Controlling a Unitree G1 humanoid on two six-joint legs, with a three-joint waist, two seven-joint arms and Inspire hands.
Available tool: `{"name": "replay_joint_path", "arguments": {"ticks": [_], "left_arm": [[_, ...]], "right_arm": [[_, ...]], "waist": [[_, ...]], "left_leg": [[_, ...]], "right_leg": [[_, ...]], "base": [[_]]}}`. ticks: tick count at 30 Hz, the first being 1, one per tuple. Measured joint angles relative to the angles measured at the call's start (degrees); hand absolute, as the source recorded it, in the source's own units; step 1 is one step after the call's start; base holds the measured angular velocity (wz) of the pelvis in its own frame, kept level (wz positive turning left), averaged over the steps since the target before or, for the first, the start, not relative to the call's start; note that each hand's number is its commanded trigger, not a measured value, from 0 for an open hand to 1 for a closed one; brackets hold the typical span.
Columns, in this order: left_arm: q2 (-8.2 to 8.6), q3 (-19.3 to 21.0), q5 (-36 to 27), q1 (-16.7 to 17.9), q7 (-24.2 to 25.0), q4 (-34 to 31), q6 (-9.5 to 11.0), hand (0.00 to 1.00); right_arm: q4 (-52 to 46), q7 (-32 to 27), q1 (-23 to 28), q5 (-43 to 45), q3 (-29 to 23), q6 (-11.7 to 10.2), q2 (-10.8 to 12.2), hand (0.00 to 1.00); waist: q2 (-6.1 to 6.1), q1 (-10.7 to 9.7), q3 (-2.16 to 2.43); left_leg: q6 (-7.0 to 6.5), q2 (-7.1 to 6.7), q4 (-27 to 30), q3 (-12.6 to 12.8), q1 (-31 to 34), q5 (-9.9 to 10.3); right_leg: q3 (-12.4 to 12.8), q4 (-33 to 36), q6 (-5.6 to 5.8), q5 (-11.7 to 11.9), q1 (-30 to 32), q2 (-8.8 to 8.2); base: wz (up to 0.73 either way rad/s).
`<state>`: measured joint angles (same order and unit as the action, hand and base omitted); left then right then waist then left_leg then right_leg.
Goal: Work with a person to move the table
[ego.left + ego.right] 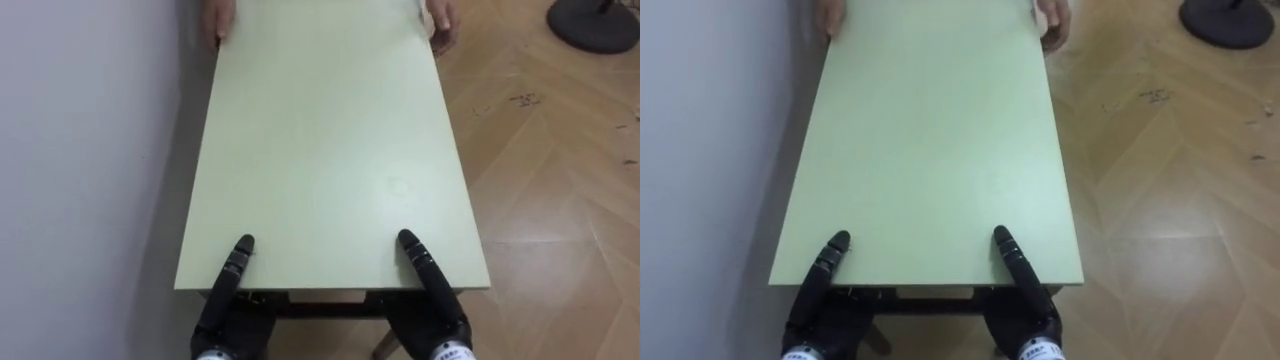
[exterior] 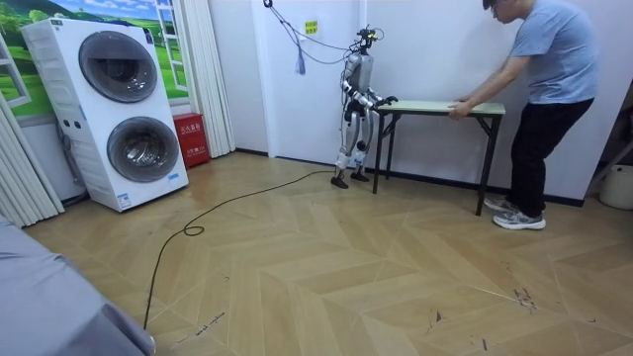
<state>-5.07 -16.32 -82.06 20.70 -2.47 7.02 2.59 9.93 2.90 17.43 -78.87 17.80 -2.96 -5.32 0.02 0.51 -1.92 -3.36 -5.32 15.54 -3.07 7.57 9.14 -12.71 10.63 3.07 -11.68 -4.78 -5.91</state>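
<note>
Parquet flooring [image 2: 346,287] of light brown wood, laid in a herringbone pattern, covers the room. A plain white wall [image 1: 80,150] runs along the far side. At the room view's left, a tall white stack of two front-loading laundry machines [image 2: 119,109] stands by a curtain.

Against the white wall stands the long rectangular table with a pale green top and dark metal legs [image 1: 330,150]. One long side of it lies close to the wall, on the robot's left.

A person in a blue-grey T-shirt and black trousers [image 2: 549,89] stands at the table's end on the room view's right. The person leans forward with both arms stretched down to the tabletop.

The robot stands upright at the opposite end, facing the person along the table's length.

Seen from the robot's head, its black left hand [image 1: 225,320] meets the near edge towards the left corner. Its black right hand [image 1: 440,315] meets the same edge towards the right corner. Each thumb lies straight on the green top. The rest of each hand is tucked beneath the edge, so I cannot tell whether either hand grips.

At the far end, the person's two hands [image 1: 215,25] hold the long side edges.

A dark round stand base [image 1: 595,22] sits on the parquet to the table's right, well apart. A small red box [image 2: 190,138] stands beside the laundry stack.
</note>
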Motion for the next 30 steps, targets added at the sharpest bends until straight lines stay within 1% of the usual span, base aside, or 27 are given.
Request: {"name": "replay_joint_path", "arguments": {"ticks": [1, 2, 4, 6, 7, 8, 9, 10, 11, 13, 14, 16, 17, 18, 19, 21, 24, 27, 30], "left_arm": [[0.1, 0.1, 0.1, 0.0, 0.3, 0.4, 0.0, 1.0], [0.36, 0.6, 0.6, 0.0, 0.9, 1.2, 0.0, 1.0], [0.67, 1.0, 1.1, -0.1, 1.1, 1.7, -0.1, 1.0], [1.76, 2.1, 2.4, -0.4, 2.5, 3.4, -0.1, 1.0], [1.81, 2.3, 3.0, -0.4, 2.7, 3.8, -0.1, 0.94], [1.85, 2.7, 3.3, -0.4, 3.1, 4.5, -0.3, 0.76], [1.96, 3.0, 3.6, -0.6, 3.2, 5.3, -0.5, 0.18], [1.98, 3.1, 3.6, -0.7, 3.3, 5.6, -0.6, 0.0], [2.04, 3.2, 3.6, -0.9, 3.5, 6.3, -0.9, 0.0], [2.02, 3.5, 4.1, -1.3, 4.3, 7.4, -1.5, 0.0], [1.95, 3.8, 4.3, -1.6, 5.3, 8.2, -1.9, 0.0], [1.25, 3.8, 8.2, -2.0, 7.4, 10.0, -2.1, 0.0], [0.06, 3.5, 12.1, -2.1, 8.1, 10.9, -2.3, 0.0], [-0.44, 3.1, 14.5, -2.0, 8.2, 11.2, -2.6, 0.0], [-0.76, 3.0, 15.7, -2.1, 8.2, 11.1, -2.6, 0.0], [-0.81, 2.6, 18.4, -2.4, 8.4, 11.1, -2.6, 0.0], [-0.68, 2.0, 20.2, -2.5, 9.7, 11.2, -3.1, 0.0], [-0.95, 1.5, 20.3, -2.7, 10.5, 11.2, -3.9, 0.0], [-1.13, 1.4, 20.3, -2.9, 11.0, 11.2, -4.5, 0.0]], "right_arm": [[0.4, 0.3, 0.0, 0.3, -0.2, 0.0, 0.3, 1.0], [0.9, 0.5, 0.0, 0.8, -0.3, 0.1, 0.9, 1.0], [1.2, 0.5, -0.3, 1.1, -0.3, 0.2, 1.1, 1.0], [2.2, 1.1, -0.6, 1.7, -0.7, 0.6, 1.7, 1.0], [2.7, 1.3, -0.7, 2.1, -0.7, 0.6, 2.0, 1.0], [3.5, 1.6, -1.0, 2.8, -0.9, 0.6, 2.6, 1.0], [4.3, 1.9, -1.0, 3.4, -1.2, 0.6, 3.1, 0.52], [4.6, 1.9, -1.0, 3.5, -1.2, 0.6, 3.2, 0.0], [5.2, 2.0, -1.2, 3.8, -1.4, 0.6, 3.4, 0.0], [5.4, 2.0, -1.4, 4.2, -2.0, 1.2, 3.4, 0.0], [5.5, 2.4, -1.5, 4.4, -2.4, 1.7, 3.3, 0.0], [7.3, 6.1, -1.6, 5.0, -2.9, 2.3, 3.2, 0.0], [8.6, 8.9, -1.5, 5.9, -2.9, 2.7, 2.6, 0.0], [9.9, 10.9, -1.6, 7.3, -2.8, 3.1, 2.1, 0.0], [10.2, 11.6, -1.6, 7.7, -2.7, 3.1, 1.8, 0.0], [10.8, 14.2, -1.5, 9.3, -2.7, 3.6, 0.7, 0.0], [11.3, 16.2, -1.5, 10.3, -2.8, 4.3, 0.1, 0.0], [11.3, 17.4, -1.6, 10.4, -2.8, 4.9, -0.9, 0.0], [11.4, 18.8, -1.6, 10.4, -2.8, 5.6, -1.5, 0.0]], "waist": [[0.02, 0.0, 0.03], [-0.01, 0.0, 0.18], [0.03, 0.1, 0.19], [0.03, 0.3, 0.23], [0.04, 0.3, 0.29], [0.05, 0.3, 0.37], [0.14, 0.2, 0.46], [0.21, 0.2, 0.63], [0.27, 0.2, 1.01], [0.45, 0.2, 1.12], [0.62, 0.2, 1.06], [0.82, 0.2, 1.04], [0.88, 0.1, 1.03], [0.87, 0.0, 1.03], [0.86, 0.0, 1.02], [0.81, -0.3, 0.99], [0.51, -0.4, 0.89], [0.35, -0.3, 0.86], [0.13, -0.4, 0.81]], "left_leg": [[-0.02, 0.03, -0.1, 0.1, -0.2, 0.0], [-0.04, 0.18, -0.2, 0.6, -0.3, 0.0], [-0.21, 0.46, -0.2, 1.5, -0.3, 0.0], [-0.27, 0.54, -0.2, 1.9, -0.7, 0.0], [-0.27, 0.59, -0.3, 2.0, -0.8, 0.0], [-0.27, 0.59, -0.3, 2.1, -1.2, 0.0], [-0.27, 0.6, -0.5, 2.1, -1.6, 0.0], [-0.27, 0.62, -0.6, 2.1, -1.8, 0.0], [-0.38, 0.61, -0.9, 2.1, -2.0, 0.0], [-0.46, 0.61, -1.1, 2.2, -2.2, -0.1], [-0.5, 0.62, -1.2, 2.3, -2.3, -0.1], [-0.62, 0.6, -1.3, 2.4, -2.6, -0.2], [-0.62, 0.62, -1.5, 2.4, -3.0, -0.2], [-0.61, 0.68, -1.9, 2.6, -3.5, -0.2], [-0.61, 0.71, -1.9, 2.7, -3.6, -0.2], [-0.6, 0.76, -2.1, 3.0, -3.9, -0.2], [-0.6, 0.88, -2.2, 3.6, -4.2, -0.2], [-0.61, 0.89, -2.2, 4.4, -4.2, -0.2], [-0.6, 0.99, -2.2, 4.5, -4.2, -0.2]], "right_leg": [[0.0, 0.0, 0.0, 0.0, -0.1, 0.0], [0.1, 0.0, 0.0, 0.0, -0.2, 0.01], [0.1, 0.0, 0.01, 0.0, -0.1, 0.01], [0.1, 0.1, -0.01, 0.0, -0.2, 0.01], [0.1, 0.1, -0.01, 0.0, -0.3, 0.01], [0.0, 0.0, -0.01, 0.0, -0.6, 0.01], [0.0, 0.0, -0.01, 0.0, -1.1, 0.01], [0.0, 0.0, -0.01, 0.0, -1.1, 0.02], [0.0, 0.0, -0.01, 0.0, -1.2, 0.02], [0.0, 0.0, -0.01, 0.0, -1.3, 0.02], [0.0, 0.0, -0.01, 0.0, -1.3, 0.02], [0.0, -0.1, -0.01, 0.0, -1.5, -0.02], [0.0, -0.1, 0.0, 0.0, -1.8, -0.03], [0.1, -0.2, 0.0, 0.0, -2.1, -0.02], [0.1, -0.2, 0.0, 0.0, -2.1, -0.02], [0.3, -0.3, 0.0, 0.0, -2.2, -0.02], [1.2, -0.3, 0.0, 0.0, -2.2, 0.0], [1.5, -0.9, 0.0, 0.0, -2.3, -0.07], [1.4, -0.9, 0.0, 0.0, -2.2, -0.04]], "base": [[0.0], [-0.04], [-0.06], [-0.09], [-0.11], [-0.06], [-0.04], [0.0], [0.0], [-0.02], [-0.04], [0.0], [-0.06], [-0.09], [-0.12], [-0.11], [-0.11], [-0.13], [-0.03]]}}
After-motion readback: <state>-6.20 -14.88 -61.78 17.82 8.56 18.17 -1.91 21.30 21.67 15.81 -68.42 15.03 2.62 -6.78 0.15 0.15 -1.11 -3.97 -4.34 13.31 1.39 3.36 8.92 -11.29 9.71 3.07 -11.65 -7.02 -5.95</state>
